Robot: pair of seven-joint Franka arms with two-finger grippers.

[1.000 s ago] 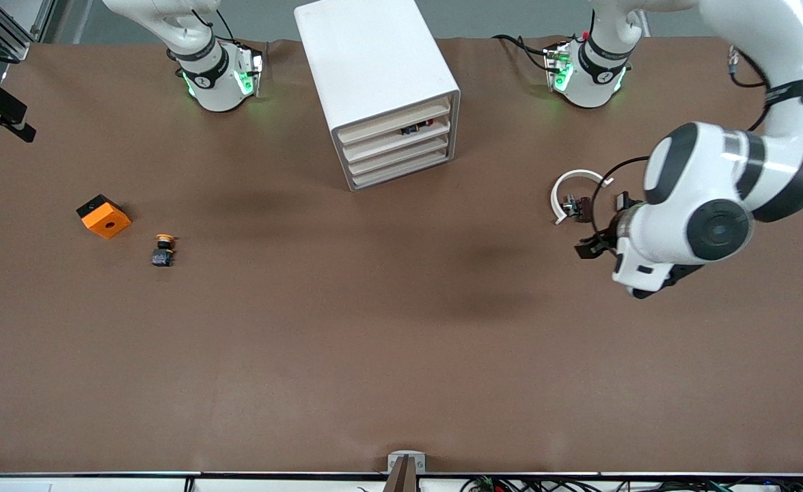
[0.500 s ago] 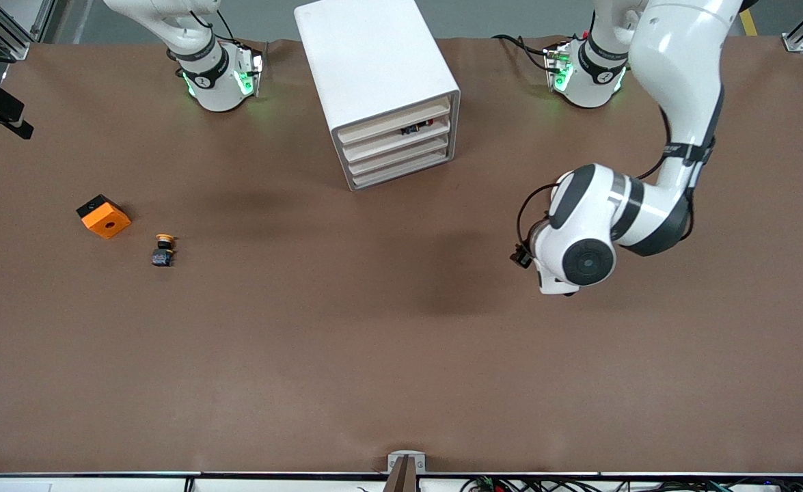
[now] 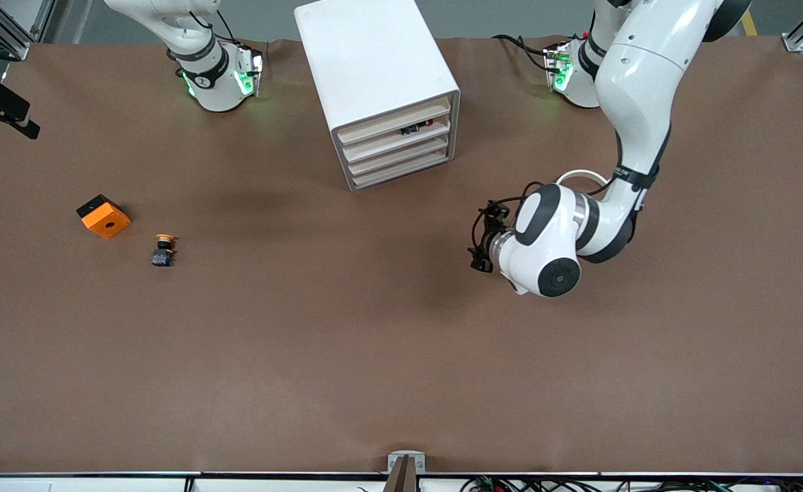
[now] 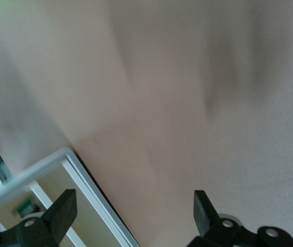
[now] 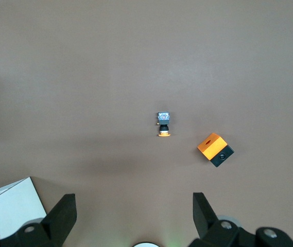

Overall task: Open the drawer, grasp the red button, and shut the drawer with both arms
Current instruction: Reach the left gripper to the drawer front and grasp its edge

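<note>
**Left arm swinging in toward the cabinet front; drawer not yet touched**

Front view: the left arm is sweeping from its own end of the counter (image 3: 401,355) toward the middle. A second ago its wrist was hanging near the edge of the picture; now the left gripper (image 3: 481,240) is hovering over bare counter in front of the cabinet (image 3: 374,75), off toward the left arm's end and well apart from it. The drawer (image 3: 393,128), second from the top, is sitting shut or very nearly so, with the button (image 3: 427,124) showing as a small red speck in the slot above its front, beside a dark part. The yellow-capped button (image 3: 163,249) and the orange box (image 3: 103,216) are lying untouched toward the right arm's end. This reads as the approach to the opening pull, with nothing of the task done yet.

Left wrist view: the left gripper's fingers (image 4: 64,208) are standing spread wide and empty, with a corner of the cabinet's open-fronted frame coming into view between them.

Right wrist view: the right arm is waiting, its gripper (image 5: 133,213) poised high above the counter with fingers released and holding nothing, looking down on the yellow-capped button and the orange box.
</note>
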